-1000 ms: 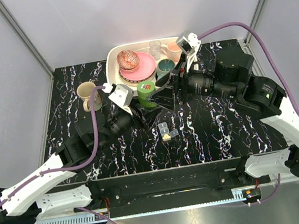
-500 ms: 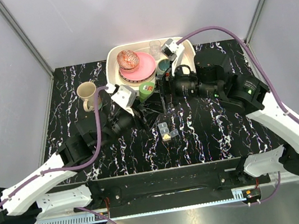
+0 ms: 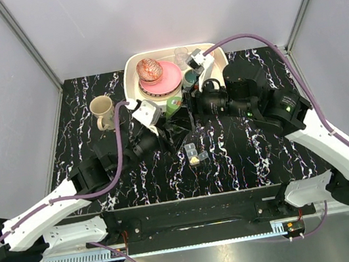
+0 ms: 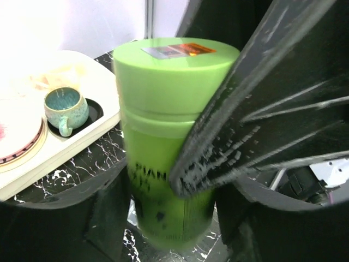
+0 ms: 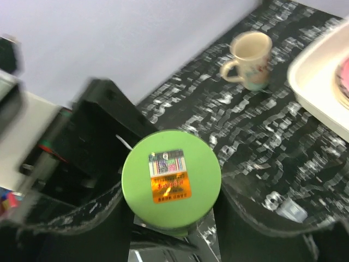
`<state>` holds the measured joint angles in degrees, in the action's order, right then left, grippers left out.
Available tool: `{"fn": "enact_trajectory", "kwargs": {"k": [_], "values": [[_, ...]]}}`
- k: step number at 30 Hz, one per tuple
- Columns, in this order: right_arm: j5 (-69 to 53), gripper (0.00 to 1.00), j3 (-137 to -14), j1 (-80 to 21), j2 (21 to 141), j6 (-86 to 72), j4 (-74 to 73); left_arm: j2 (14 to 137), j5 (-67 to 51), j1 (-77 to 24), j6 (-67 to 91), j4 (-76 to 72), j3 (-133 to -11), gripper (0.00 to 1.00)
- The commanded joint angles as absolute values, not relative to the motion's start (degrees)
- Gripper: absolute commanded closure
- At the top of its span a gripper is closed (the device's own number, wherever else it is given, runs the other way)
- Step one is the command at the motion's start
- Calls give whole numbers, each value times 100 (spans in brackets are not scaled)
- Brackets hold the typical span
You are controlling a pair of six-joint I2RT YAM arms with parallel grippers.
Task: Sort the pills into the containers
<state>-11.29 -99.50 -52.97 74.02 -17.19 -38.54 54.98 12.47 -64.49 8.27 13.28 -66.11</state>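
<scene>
Green bottle [image 4: 163, 136], tilted, sits clamped in the right jaws at the middle of the top view. They grip its cap [image 5: 171, 178]; the left jaws are opening to let it go. Lower centre, on the surface [image 3: 264, 150], the containers [image 3: 193, 152] show pills [image 3: 195, 160] in one compartment. I judge the sorting barely begun, with the bottle not yet opened.

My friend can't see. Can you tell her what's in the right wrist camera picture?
The round cap of a green bottle, with a shiny sticker, is seen from above between the black fingers of the right gripper. Behind it, a cream mug stands on the black marbled table, and a white tray shows at the right edge.
</scene>
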Motion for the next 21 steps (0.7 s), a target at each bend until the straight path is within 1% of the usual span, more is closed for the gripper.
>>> {"fn": "enact_trajectory", "kwargs": {"k": [1, 2, 4, 5, 6, 8, 9, 11, 12, 13, 18, 19, 21], "values": [[408, 88, -9451, -5274, 7032, -1592, -3920, 5291, 1906, -6460, 1053, 1080, -6426, 25], [657, 88, -9300, -5230, 7014, -1513, -3920, 5274, 2046, -6460, 1168, 1159, -6355, 1], [1035, 95, -8791, -5029, 6987, -1468, -3903, 5177, 2153, -6460, 1579, 1352, -6066, 1], [1020, 98, -8606, -4653, 6970, -1529, -3868, 5125, 2145, -6460, 1695, 1388, -5943, 1], [976, 100, -8152, -4475, 6900, -1616, -3771, 5002, 2127, -6460, 1801, 1423, -5820, 1], [1037, 100, -7632, -3984, 6777, -1705, -3263, 4835, 2153, -6460, 2152, 1520, -5442, 1], [1142, 100, -7107, -3851, 6655, -1731, -3061, 4738, 2153, -6460, 2249, 1529, -5301, 1], [1607, 100, -6629, -3675, 6557, -1731, -2402, 4413, 2171, -6460, 2504, 1512, -4949, 1], [1913, 100, -6175, -3517, 6513, -1723, -2173, 4316, 2171, -6460, 2574, 1503, -4748, 1], [2055, 100, -5970, -3455, 6487, -1749, -1718, 4107, 2171, -6460, 2680, 1459, -4668, 1], [2741, 100, -4706, -3208, 6425, -2030, -389, 3709, 2048, -6460, 2883, 1441, -4299, 1], [2768, 100, -4485, -3191, 6407, -2030, 353, 3674, 2013, -6460, 2900, 1424, -4280, 1], [2786, 100, -3862, -3164, 6355, -1987, 1060, 3647, 1916, -6460, 2935, 1424, -4219, 1]]}}
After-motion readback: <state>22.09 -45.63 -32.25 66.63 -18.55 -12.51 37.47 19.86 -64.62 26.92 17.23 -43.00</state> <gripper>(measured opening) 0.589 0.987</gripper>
